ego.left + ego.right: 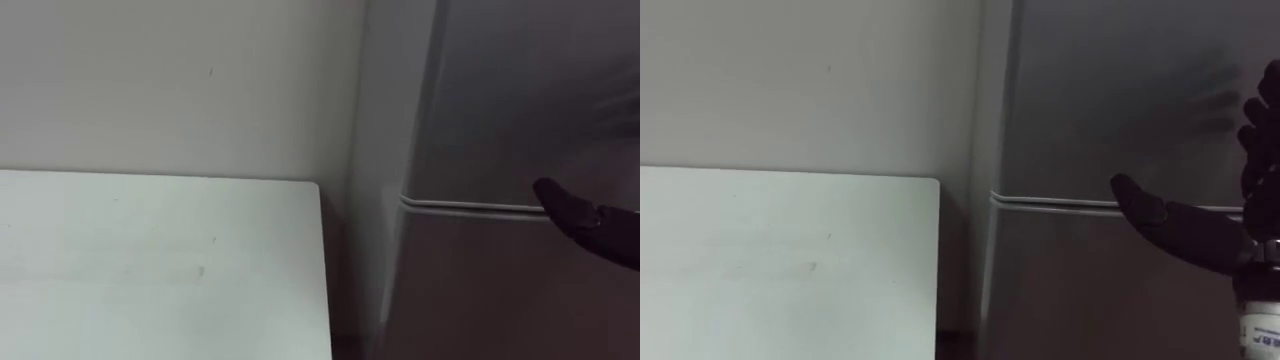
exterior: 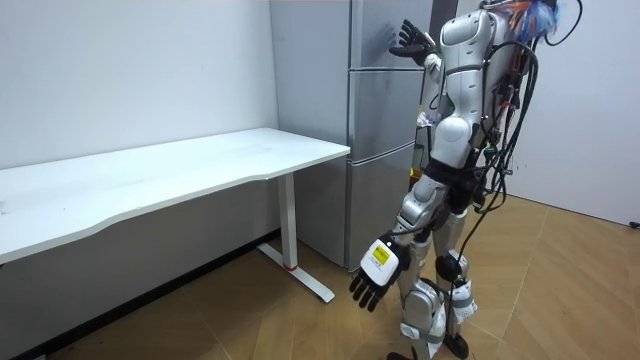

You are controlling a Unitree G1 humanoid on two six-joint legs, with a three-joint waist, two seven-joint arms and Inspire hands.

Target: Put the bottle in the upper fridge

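A grey three-door fridge [image 1: 520,100] stands right before me, all doors closed, with the seam [image 1: 1060,202] between upper and middle door running across. My right hand [image 1: 1200,235] is raised in front of the seam, close to the upper door, fingers straight and spread, holding nothing. In the room view that hand [image 2: 408,42] is up at the top door of the fridge [image 2: 380,150]. My left hand [image 2: 372,280] hangs low by my leg, fingers relaxed and empty.
A white table [image 1: 150,260] stands directly left of the fridge against a pale wall [image 1: 180,80]. In the room view the table [image 2: 150,175] is long, on white legs, with wooden floor [image 2: 560,290] around me.
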